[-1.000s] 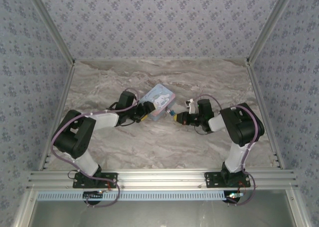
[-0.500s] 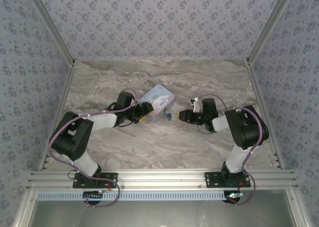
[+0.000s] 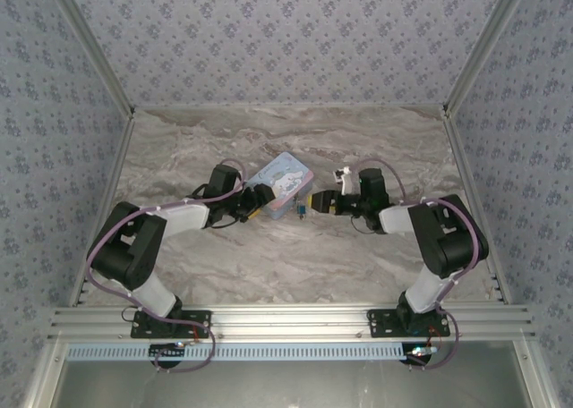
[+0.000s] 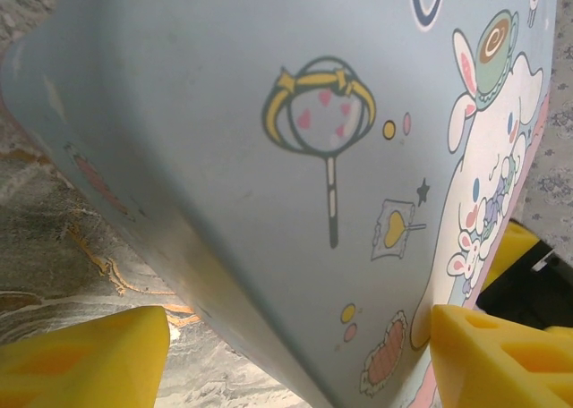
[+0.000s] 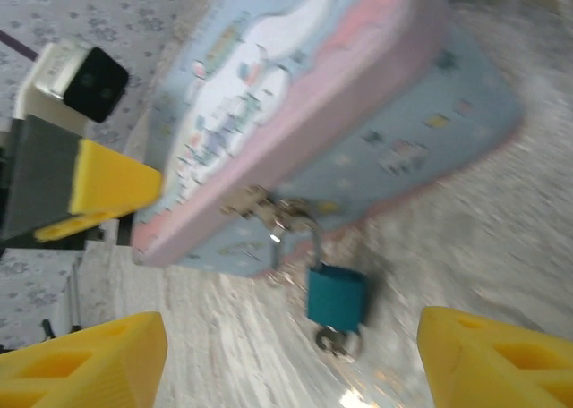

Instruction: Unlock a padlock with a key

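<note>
The tiny teal padlock (image 5: 336, 296) hangs by its thin shackle from the hasp of a light-blue cartoon tin box (image 5: 358, 95). A small silvery key (image 5: 338, 341) sticks out of its bottom; the picture is blurred. My right gripper (image 5: 291, 336) is open, its yellow fingers on either side of the padlock and apart from it. In the top view the right gripper (image 3: 322, 202) sits just right of the padlock (image 3: 303, 209). My left gripper (image 4: 300, 323) is open around the near corner of the tin (image 4: 269, 157), one finger (image 4: 501, 354) on the lid, the other (image 4: 89, 354) by the side wall.
The tin (image 3: 285, 180) lies mid-table on the marble top (image 3: 269, 265), with the left gripper (image 3: 261, 202) at its near left corner. Patterned walls close in the back and both sides. Bare marble lies in front of and behind the tin.
The right gripper has opened and let go of the key, drawn back to the right, then come in towards the padlock again. The left gripper and the tin have barely moved.
</note>
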`<act>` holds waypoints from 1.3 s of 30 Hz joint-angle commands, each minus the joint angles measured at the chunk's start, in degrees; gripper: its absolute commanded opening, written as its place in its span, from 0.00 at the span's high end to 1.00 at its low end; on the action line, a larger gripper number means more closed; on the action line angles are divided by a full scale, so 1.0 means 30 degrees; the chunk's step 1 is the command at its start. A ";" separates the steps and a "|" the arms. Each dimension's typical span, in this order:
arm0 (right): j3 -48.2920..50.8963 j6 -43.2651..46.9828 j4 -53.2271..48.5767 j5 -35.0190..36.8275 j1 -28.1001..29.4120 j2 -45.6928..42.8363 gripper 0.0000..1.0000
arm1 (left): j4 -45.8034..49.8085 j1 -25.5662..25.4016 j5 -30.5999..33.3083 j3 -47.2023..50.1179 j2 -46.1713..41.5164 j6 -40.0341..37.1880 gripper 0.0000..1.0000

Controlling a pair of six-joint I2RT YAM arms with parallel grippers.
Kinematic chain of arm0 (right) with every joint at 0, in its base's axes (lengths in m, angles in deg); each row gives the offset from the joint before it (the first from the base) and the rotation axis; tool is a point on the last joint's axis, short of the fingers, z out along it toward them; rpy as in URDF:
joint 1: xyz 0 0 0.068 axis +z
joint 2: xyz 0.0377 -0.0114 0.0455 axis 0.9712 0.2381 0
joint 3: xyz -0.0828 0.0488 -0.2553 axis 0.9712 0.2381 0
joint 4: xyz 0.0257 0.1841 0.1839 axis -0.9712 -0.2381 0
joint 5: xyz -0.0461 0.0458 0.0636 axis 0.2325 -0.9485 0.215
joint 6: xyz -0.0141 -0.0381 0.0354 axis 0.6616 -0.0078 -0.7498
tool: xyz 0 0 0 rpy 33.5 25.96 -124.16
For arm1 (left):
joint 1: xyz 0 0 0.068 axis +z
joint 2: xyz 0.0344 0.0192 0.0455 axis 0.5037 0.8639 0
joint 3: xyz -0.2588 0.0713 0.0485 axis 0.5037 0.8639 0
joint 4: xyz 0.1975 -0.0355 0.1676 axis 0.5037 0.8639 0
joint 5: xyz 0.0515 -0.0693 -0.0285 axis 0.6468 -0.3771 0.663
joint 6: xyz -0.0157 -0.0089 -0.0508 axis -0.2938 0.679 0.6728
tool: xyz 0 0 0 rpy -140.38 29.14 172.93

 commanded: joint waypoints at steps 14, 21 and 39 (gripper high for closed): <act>-0.2981 0.0590 -0.0589 -0.0857 0.1636 0.2974 0.16 | 0.2147 0.0161 0.0521 0.0648 0.0087 -0.0528 0.26; -0.3706 0.0605 -0.0894 -0.1069 0.1882 0.3733 0.18 | 0.1971 0.0156 0.0406 0.0703 0.0117 -0.0428 0.26; -0.3310 -0.0125 -0.0166 -0.2157 0.1862 0.4022 0.32 | 0.1934 0.0249 0.0290 0.0642 0.0153 -0.0397 0.26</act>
